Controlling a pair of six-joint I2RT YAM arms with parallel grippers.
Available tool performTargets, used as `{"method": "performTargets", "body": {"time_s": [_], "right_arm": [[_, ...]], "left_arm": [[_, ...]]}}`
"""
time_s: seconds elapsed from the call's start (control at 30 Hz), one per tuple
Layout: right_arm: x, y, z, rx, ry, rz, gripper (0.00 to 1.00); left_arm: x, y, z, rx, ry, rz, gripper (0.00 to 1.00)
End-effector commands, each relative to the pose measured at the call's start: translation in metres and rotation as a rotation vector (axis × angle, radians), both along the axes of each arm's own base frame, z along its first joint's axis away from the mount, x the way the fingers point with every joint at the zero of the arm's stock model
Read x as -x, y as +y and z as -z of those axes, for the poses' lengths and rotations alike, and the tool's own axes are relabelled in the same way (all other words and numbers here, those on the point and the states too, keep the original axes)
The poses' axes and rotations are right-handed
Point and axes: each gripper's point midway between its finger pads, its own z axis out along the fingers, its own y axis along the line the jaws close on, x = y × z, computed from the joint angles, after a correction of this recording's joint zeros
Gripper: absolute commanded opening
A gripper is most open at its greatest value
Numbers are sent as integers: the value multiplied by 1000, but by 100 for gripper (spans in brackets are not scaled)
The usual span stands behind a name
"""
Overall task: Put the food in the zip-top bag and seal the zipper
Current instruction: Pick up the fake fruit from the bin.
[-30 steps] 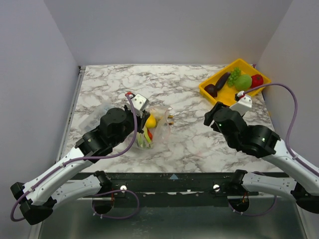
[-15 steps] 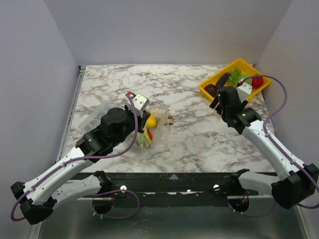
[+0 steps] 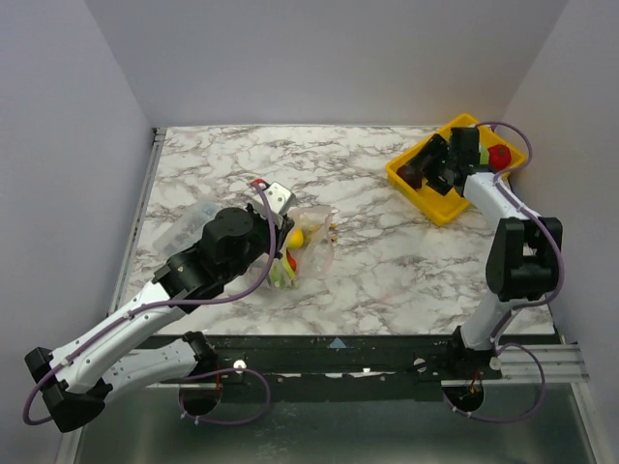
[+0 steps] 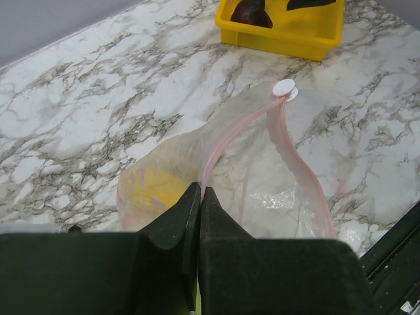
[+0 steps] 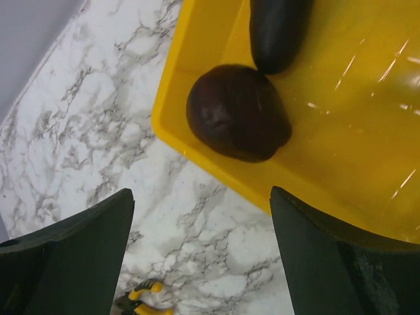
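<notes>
The zip-top bag (image 3: pixel 311 249) lies on the marble table, holding a yellow lemon (image 4: pixel 152 187) and other pieces that show red and green in the top view. My left gripper (image 4: pixel 200 191) is shut on the pink zipper (image 4: pixel 226 134) at the bag's mouth; it also shows in the top view (image 3: pixel 286 235). A white tab (image 4: pixel 284 87) sits at the zipper's far end. My right gripper (image 5: pixel 200 193) is open and empty, hovering over the near-left edge of the yellow tray (image 5: pixel 341 151). A dark round piece (image 5: pixel 236 111) and the dark purple eggplant (image 5: pixel 279 29) lie in the tray just beyond its fingers.
The yellow tray (image 3: pixel 437 205) stands at the back right with a red fruit (image 3: pixel 499 157); my right arm covers part of the rest. Yellow-handled pliers (image 5: pixel 147 305) lie on the table by the bag. A clear plastic thing (image 3: pixel 189 222) lies left of my left arm.
My right arm has swung from the table's right middle out to the yellow tray, gripper open. My left gripper has stayed shut on the bag's zipper.
</notes>
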Motion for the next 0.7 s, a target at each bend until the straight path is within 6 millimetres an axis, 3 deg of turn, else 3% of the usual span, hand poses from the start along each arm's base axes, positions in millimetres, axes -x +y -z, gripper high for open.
{"method": "performTargets", "body": {"time_s": [0.0, 0.13, 0.4, 0.67], "right_arm": [[-32, -16, 9, -52, -26, -55, 87], [-40, -27, 33, 12, 3, -58, 87], [-45, -3, 62, -48, -24, -215, 87], [-53, -8, 82, -34, 11, -195, 87]], "left_arm": [[-6, 0, -3, -20, -20, -21, 0], [-7, -6, 3, -32, -2, -4, 0], [-8, -8, 6, -40, 11, -2, 0], [-11, -9, 12, -58, 16, -6, 0]]}}
